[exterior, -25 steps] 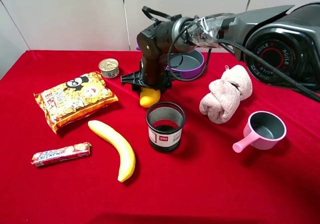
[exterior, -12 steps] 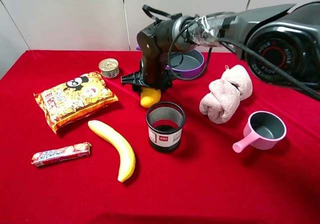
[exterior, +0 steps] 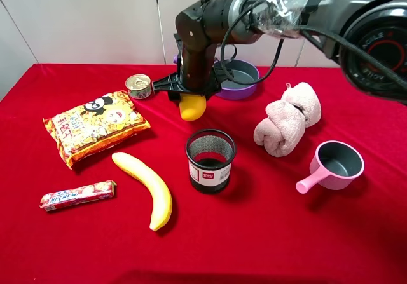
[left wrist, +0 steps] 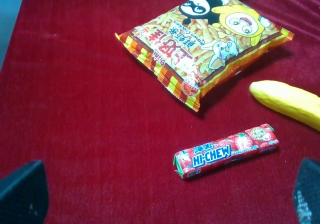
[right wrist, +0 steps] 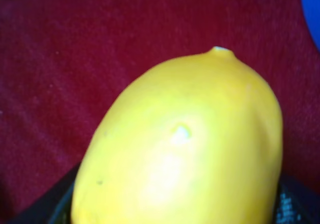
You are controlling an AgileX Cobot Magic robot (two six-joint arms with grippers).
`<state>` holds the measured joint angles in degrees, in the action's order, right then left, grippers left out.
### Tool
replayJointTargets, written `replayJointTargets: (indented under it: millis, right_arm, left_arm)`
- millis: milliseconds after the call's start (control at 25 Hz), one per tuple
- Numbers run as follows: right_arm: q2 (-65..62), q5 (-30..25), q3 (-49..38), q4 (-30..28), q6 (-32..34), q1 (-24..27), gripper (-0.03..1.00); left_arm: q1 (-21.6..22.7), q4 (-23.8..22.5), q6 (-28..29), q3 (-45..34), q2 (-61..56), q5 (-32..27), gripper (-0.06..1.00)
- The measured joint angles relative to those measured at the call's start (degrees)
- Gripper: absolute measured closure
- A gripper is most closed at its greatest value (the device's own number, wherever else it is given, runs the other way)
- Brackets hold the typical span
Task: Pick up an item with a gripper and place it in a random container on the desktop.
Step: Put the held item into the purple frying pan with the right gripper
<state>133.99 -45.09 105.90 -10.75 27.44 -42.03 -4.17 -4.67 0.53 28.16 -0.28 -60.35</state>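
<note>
My right gripper point(exterior: 191, 100) is shut on the yellow-orange mango point(exterior: 192, 107) and holds it above the red cloth point(exterior: 286, 233), in front of the purple saucepan point(exterior: 238, 81). The mango fills the right wrist view point(right wrist: 180, 144), with black finger edges at its sides. The purple saucepan sits at the back of the table, partly hidden by the arm. My left gripper point(left wrist: 160, 194) shows only as two dark fingertips point(left wrist: 22, 191) far apart, open and empty, above the red cloth near the candy bar.
A black mesh cup point(exterior: 210, 159) stands just in front of the held mango. A banana point(exterior: 147, 186), snack bag point(exterior: 94, 126), Hi-Chew bar point(exterior: 77, 194) and small tin point(exterior: 138, 86) lie left. A pink towel point(exterior: 289, 119) and pink saucepan point(exterior: 334, 164) lie right.
My right gripper has lifted the mango off the cloth and raised it; the arm has risen. The other things have not moved.
</note>
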Motion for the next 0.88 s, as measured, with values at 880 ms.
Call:
replayJointTargets:
  millis: [880]
  right_arm:
    - [-3.45,9.10,0.00,-5.65,-27.44,8.74,0.50]
  left_arm:
    - [0.00,-0.06,0.00,0.00,0.00,0.00,-0.03]
